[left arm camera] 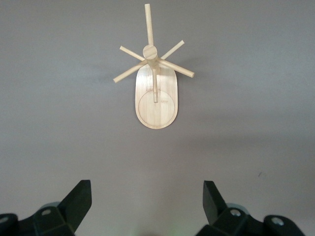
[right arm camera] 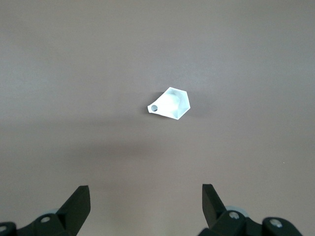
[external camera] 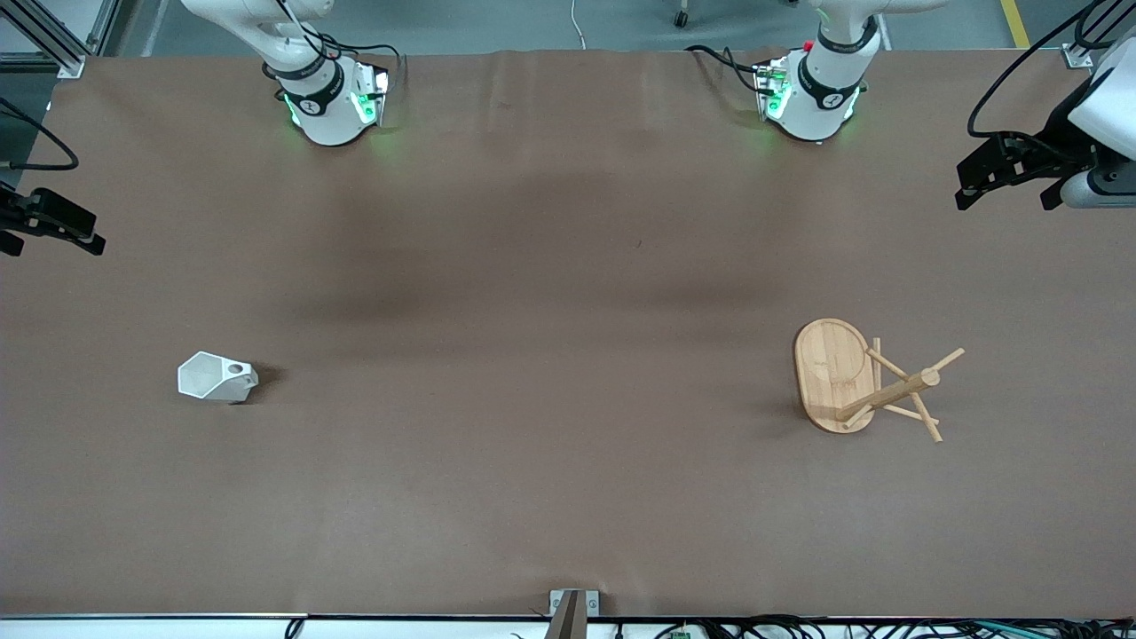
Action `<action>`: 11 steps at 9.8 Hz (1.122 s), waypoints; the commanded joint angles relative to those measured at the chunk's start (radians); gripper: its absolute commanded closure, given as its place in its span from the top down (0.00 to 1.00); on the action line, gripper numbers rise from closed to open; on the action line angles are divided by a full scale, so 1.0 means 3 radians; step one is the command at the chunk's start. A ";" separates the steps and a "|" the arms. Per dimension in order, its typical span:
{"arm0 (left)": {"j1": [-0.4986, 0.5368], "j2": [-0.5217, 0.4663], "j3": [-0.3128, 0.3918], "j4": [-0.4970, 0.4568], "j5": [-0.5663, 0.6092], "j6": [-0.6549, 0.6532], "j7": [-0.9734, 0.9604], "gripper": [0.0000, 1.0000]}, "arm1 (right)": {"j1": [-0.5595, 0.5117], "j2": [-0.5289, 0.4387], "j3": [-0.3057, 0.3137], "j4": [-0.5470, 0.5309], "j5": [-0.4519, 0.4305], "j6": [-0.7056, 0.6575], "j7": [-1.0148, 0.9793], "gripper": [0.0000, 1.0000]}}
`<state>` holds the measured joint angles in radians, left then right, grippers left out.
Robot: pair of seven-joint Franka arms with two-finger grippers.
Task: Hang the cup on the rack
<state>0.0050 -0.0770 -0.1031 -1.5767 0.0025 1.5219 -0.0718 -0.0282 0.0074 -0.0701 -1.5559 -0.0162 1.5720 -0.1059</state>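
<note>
The cup (external camera: 216, 377) stands upright on the brown table (external camera: 532, 399), toward the right arm's end, its hexagonal rim facing up and its blocky handle with the round hole pointing toward the table's middle. In the right wrist view the cup (right arm camera: 170, 103) sits alone on the bare cloth, well apart from the fingertips (right arm camera: 78, 204) below it. The rack (external camera: 856, 377) stands upright toward the left arm's end, well apart from the cup, its oval base flat on the table, its post rising from the base and thin pegs fanning out from it; the left wrist view shows the rack (left arm camera: 155, 93) from above. The right gripper (external camera: 53, 226) hangs high over the table's edge at its own end, fingers spread wide, holding nothing. The left gripper (external camera: 994, 173) hangs likewise over its end, fingers wide and empty.
</note>
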 commanded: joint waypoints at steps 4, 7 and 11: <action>0.0004 0.0073 -0.0009 0.0009 0.0002 -0.0093 0.0040 1.00 | -0.0008 -0.0060 0.0014 -0.0070 -0.0013 0.0027 0.0061 1.00; 0.0004 0.0073 -0.0009 0.0009 -0.0003 -0.0093 0.0040 1.00 | -0.0003 -0.0060 0.0014 -0.0070 -0.0038 0.0022 0.0061 1.00; 0.0014 0.0073 -0.0009 0.0009 -0.0003 -0.0093 0.0050 1.00 | 0.0028 -0.0060 0.0014 -0.0060 -0.0048 0.0032 0.0061 1.00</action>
<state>0.0051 -0.0770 -0.1038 -1.5746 0.0025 1.5145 -0.0718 -0.0274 0.0074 -0.0693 -1.5559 -0.0163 1.5725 -0.1053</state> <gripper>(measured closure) 0.000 0.000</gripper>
